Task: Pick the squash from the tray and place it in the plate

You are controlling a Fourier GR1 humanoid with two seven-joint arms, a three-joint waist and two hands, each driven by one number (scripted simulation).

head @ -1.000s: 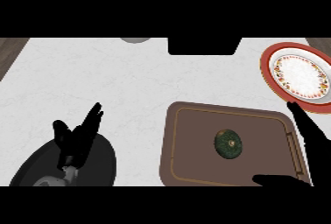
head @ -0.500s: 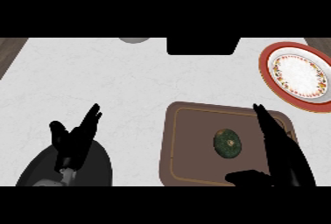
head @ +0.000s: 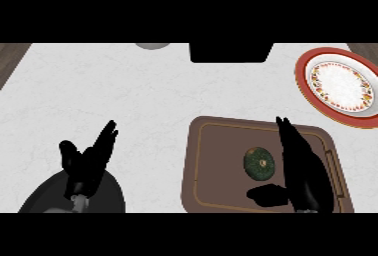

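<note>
- Green squash [head: 259, 163] is seen lying on the brown tray [head: 221, 150] — not yet lifted.
- Right hand [head: 299, 165] is held just beside it, fingers straight, thumb spread, nothing gripped.
- Left hand [head: 87, 162] is rested open at lower left.
- Plate [head: 336, 85] is left unfilled — grasp, carry and placing remain.

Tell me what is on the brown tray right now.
On the tray lies one dark green squash, near its middle. The right hand reaches over the tray beside the squash, fingers straight, and hides the tray surface beneath it, so anything there cannot be seen.
</note>
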